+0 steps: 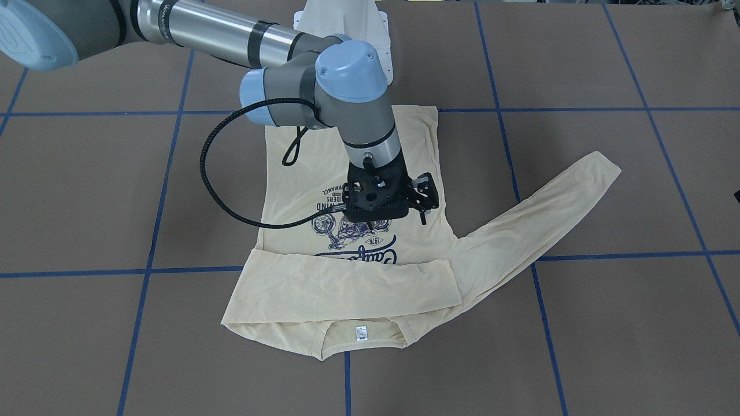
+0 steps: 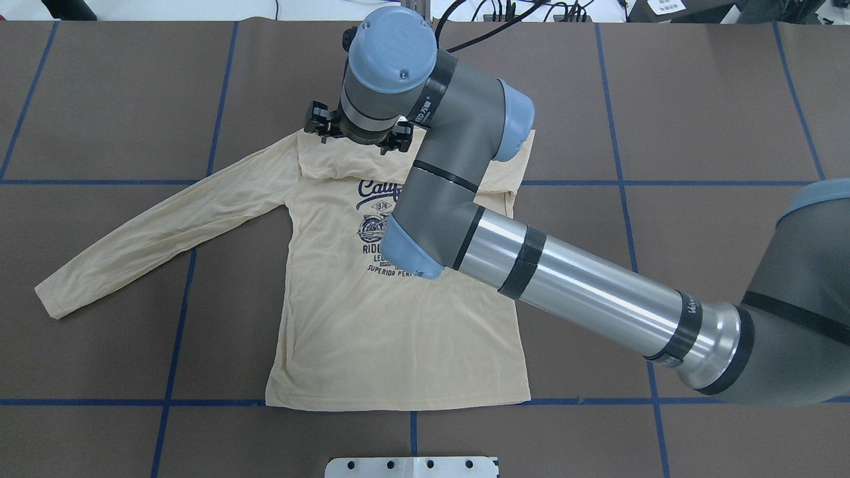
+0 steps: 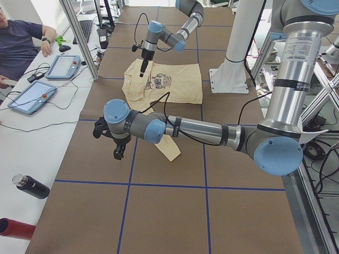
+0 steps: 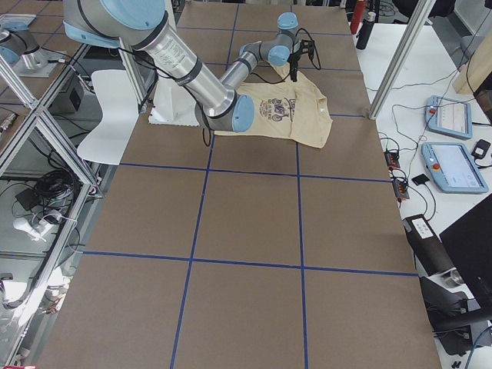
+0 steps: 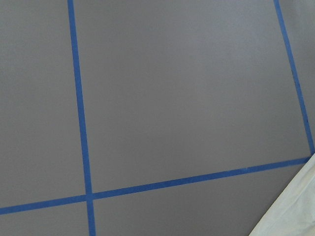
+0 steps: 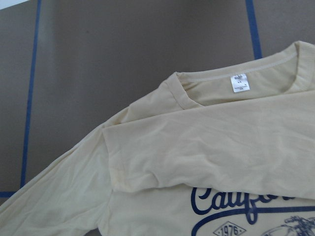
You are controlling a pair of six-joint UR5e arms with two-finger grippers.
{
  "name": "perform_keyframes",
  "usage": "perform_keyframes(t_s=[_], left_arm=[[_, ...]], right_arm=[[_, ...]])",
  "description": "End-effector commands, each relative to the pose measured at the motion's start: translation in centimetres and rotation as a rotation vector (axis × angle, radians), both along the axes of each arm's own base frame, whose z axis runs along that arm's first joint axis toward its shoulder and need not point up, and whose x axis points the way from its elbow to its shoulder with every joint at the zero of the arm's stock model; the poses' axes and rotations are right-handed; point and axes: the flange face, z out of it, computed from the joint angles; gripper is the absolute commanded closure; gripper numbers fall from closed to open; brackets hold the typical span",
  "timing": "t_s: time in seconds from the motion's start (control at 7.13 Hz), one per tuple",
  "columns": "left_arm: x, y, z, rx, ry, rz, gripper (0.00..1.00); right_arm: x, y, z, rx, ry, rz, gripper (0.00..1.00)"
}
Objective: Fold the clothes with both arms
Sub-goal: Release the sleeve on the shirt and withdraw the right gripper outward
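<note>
The cream-yellow shirt (image 2: 385,332) lies flat, print up, on the brown table (image 2: 697,99). One sleeve (image 1: 347,289) is folded across the chest just below the collar and its white neck label (image 1: 361,333). The other sleeve (image 2: 166,226) stretches out flat toward my left side. My right gripper (image 1: 377,203) hangs above the print and holds no cloth; its fingers are open. The right wrist view shows the collar, label (image 6: 239,83) and folded sleeve (image 6: 221,142). My left gripper (image 3: 118,153) hovers over bare table past the sleeve's end; it is open.
Blue tape lines (image 2: 179,318) grid the table. The white pedestal (image 2: 412,467) stands at the near edge behind the shirt's hem. An operator (image 3: 21,37), two tablets (image 3: 63,66) and bottles (image 3: 32,186) sit on the white side table beyond the far edge.
</note>
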Motion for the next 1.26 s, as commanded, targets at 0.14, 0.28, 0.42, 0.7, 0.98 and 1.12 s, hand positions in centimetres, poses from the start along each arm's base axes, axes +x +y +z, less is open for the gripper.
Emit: perform_keyframes(t_s=[0.14, 0.28, 0.42, 0.7, 0.98, 1.12], left_arm=[[8.1, 6.7, 2.7, -0.034, 0.053, -0.174, 0.00], [11.1, 8.9, 2.7, -0.061, 0.043, -0.197, 0.00], [13.3, 11.3, 2.4, -0.107, 0.039, -0.207, 0.00], [15.7, 16.7, 3.4, -0.144, 0.016, -0.193, 0.00], [18.3, 18.4, 4.6, -0.155, -0.025, -0.187, 0.01], [19.6, 18.8, 5.4, -0.157, -0.058, -0.199, 0.01]], right_arm=[[11.1, 4.8, 10.1, -0.022, 0.173, -0.094, 0.00], [14.5, 6.2, 13.3, 0.003, 0.267, -0.176, 0.00], [17.0, 7.4, 15.2, 0.021, 0.325, -0.226, 0.00], [21.3, 10.1, 18.7, 0.054, 0.339, -0.273, 0.00], [22.4, 10.0, 19.1, 0.044, 0.321, -0.293, 0.00], [22.3, 10.1, 19.1, 0.042, 0.318, -0.296, 0.00]])
